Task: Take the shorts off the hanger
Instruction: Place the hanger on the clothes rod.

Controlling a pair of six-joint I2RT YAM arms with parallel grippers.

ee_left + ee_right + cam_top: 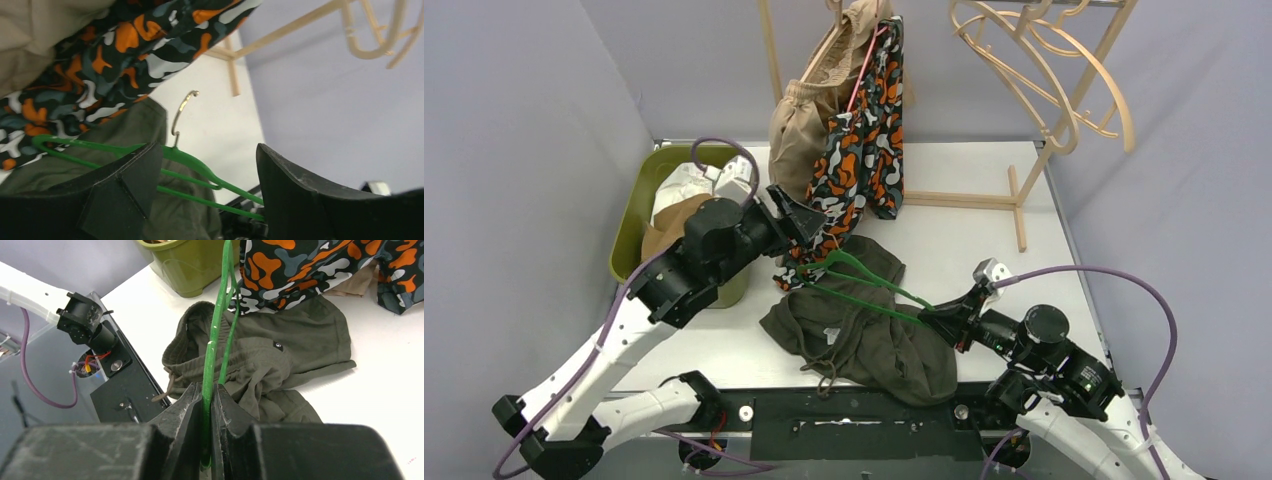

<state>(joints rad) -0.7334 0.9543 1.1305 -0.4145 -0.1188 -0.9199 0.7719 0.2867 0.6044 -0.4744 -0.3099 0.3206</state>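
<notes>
The dark olive shorts [864, 335] lie crumpled on the table at the near middle. My right gripper [939, 318] is shut on one end of a green hanger [864, 275], which slants above them; in the right wrist view the hanger [215, 335] runs up from the jaws [210, 400] over the olive shorts [270, 355]. My left gripper [809, 225] is open and empty beside the hanging camouflage shorts [864, 140]. In the left wrist view the hanger [200, 167] shows between my fingers [290, 190], under the camouflage shorts [125, 50]. Beige shorts [809, 110] hang behind.
A green bin [639, 215] at the left holds white [679, 185] and brown [669, 225] shorts. A wooden rack [1024, 190] stands at the back with bare wooden hangers [1044, 70] at the right. A pink hanger [864, 60] carries the camouflage shorts.
</notes>
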